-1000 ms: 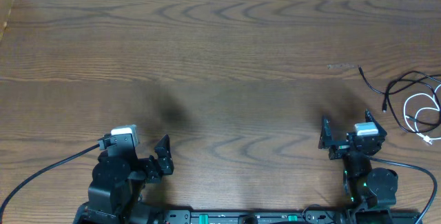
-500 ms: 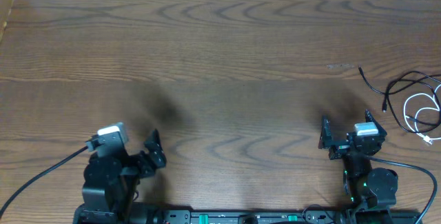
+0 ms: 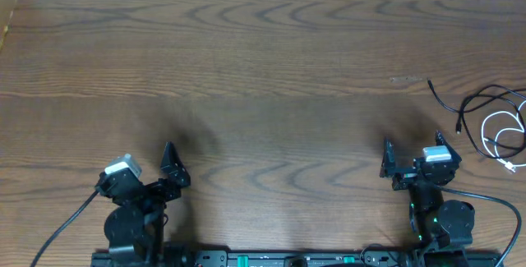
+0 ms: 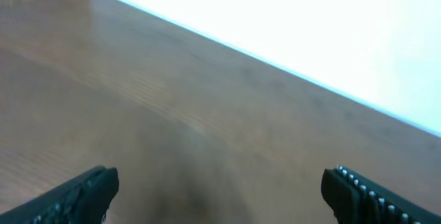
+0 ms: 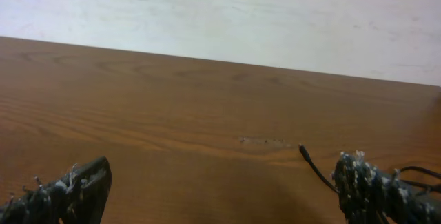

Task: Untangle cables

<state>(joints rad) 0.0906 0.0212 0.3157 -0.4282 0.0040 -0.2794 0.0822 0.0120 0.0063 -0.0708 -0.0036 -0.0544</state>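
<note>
The black cable (image 3: 485, 96) lies in loose loops at the table's right edge, one plug end reaching toward the middle. The white cable (image 3: 501, 117) is coiled just below it, and the two overlap. My right gripper (image 3: 411, 158) is open and empty, left of and nearer than the cables. In the right wrist view its fingers (image 5: 220, 193) are spread wide, and the black cable's plug end (image 5: 304, 152) lies on the wood just inside the right finger. My left gripper (image 3: 171, 170) is open and empty at the front left, far from the cables; the left wrist view (image 4: 220, 196) shows only bare wood.
The wooden table (image 3: 263, 70) stretches across the view to a white wall at the back. A small pale scuff (image 3: 408, 79) marks the wood left of the cables. The arm bases and their thick black wires sit along the front edge.
My left arm has moved slightly forward and swung to the left, its gripper turning to point away from the front edge. The right arm and the cables have not moved.
</note>
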